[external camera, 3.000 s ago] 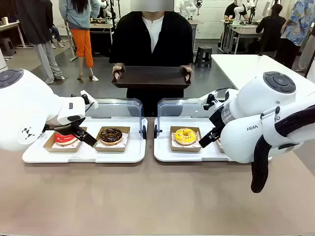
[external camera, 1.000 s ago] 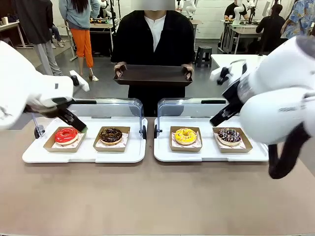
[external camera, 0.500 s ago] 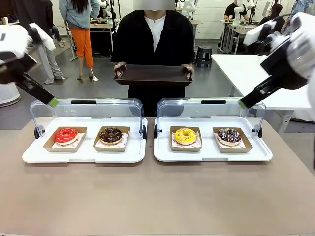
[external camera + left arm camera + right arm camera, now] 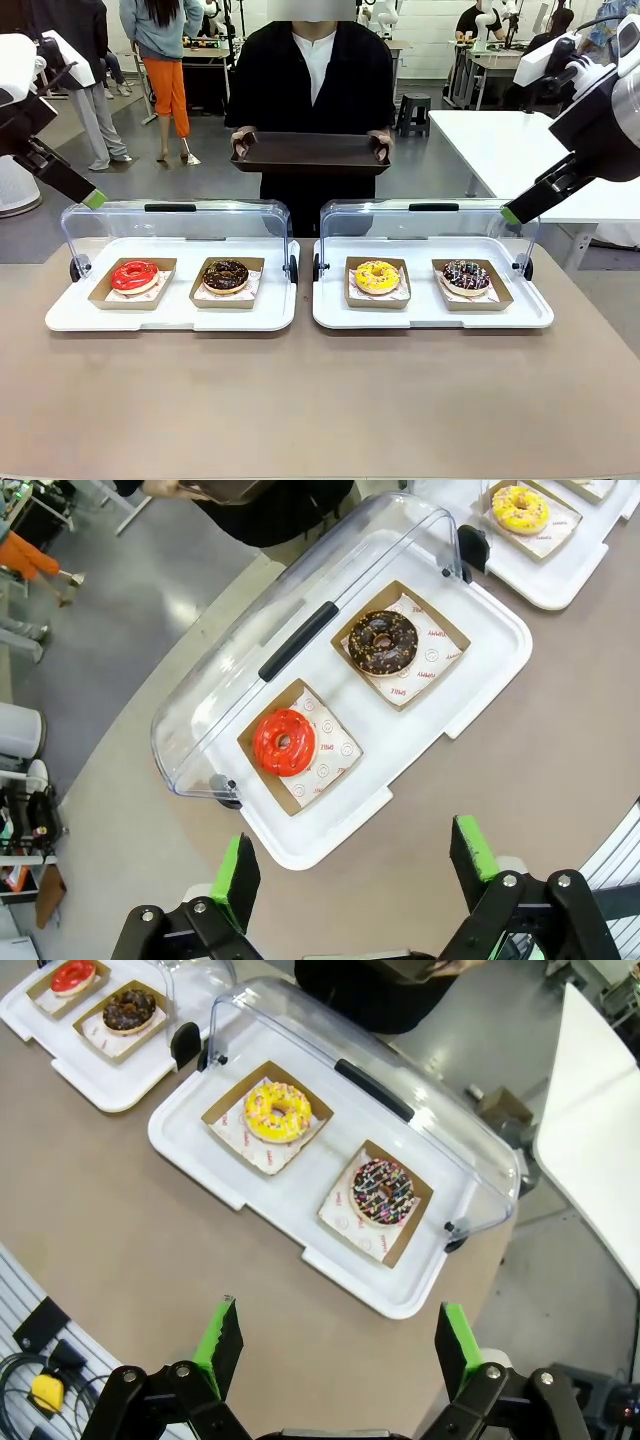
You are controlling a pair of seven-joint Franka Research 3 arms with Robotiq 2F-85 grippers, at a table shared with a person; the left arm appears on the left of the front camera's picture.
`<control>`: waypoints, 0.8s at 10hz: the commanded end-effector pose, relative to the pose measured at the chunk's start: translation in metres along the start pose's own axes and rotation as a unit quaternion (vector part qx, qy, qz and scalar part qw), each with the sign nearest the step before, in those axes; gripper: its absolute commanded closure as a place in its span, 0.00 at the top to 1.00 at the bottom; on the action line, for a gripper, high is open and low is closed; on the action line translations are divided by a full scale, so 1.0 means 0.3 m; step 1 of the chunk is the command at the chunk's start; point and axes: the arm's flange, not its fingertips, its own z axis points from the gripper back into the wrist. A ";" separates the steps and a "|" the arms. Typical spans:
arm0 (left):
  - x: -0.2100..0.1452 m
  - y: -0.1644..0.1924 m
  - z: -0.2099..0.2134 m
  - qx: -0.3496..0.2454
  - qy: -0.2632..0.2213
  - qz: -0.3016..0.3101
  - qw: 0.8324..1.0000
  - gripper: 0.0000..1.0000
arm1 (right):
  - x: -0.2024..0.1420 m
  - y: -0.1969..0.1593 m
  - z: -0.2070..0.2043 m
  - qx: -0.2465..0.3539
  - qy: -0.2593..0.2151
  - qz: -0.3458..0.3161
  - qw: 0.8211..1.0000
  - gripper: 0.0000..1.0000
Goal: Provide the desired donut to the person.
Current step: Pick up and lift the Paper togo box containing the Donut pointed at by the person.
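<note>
1. While both arms hang high over the table [image 4: 320,400], the left gripper [image 4: 355,865] is spread wide and empty above the left white tray [image 4: 300,848].
2. The right gripper [image 4: 336,1345] is also spread wide, holding nothing, above the right white tray [image 4: 300,1185].
3. The left white tray carries a red donut [image 4: 134,274] and a chocolate donut [image 4: 226,273]. The right white tray carries a yellow donut [image 4: 377,275] and a sprinkled donut [image 4: 466,275]. Each sits in its own cardboard box.
4. A left clear lid [image 4: 180,222] and a right clear lid [image 4: 430,222] stand tipped open behind them.
5. At the far side, the person [image 4: 310,80] holds a dark tray [image 4: 310,155] with both hands.
</note>
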 end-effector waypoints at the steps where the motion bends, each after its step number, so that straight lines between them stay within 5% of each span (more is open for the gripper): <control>1: 0.002 -0.003 -0.008 -0.005 -0.005 0.003 1.000 1.00 | 0.012 -0.004 -0.017 0.003 -0.006 -0.004 1.000 1.00; 2: 0.000 0.000 0.000 0.000 0.000 0.000 1.000 1.00 | 0.000 0.000 0.000 0.000 0.000 0.000 1.000 1.00; 4: -0.024 0.157 0.024 -0.110 -0.050 0.000 0.993 1.00 | -0.016 -0.245 0.005 0.159 -0.015 -0.034 0.987 1.00; 8: -0.085 0.394 0.006 -0.325 -0.121 -0.057 0.936 1.00 | -0.088 -0.552 0.006 0.332 -0.093 0.007 0.939 1.00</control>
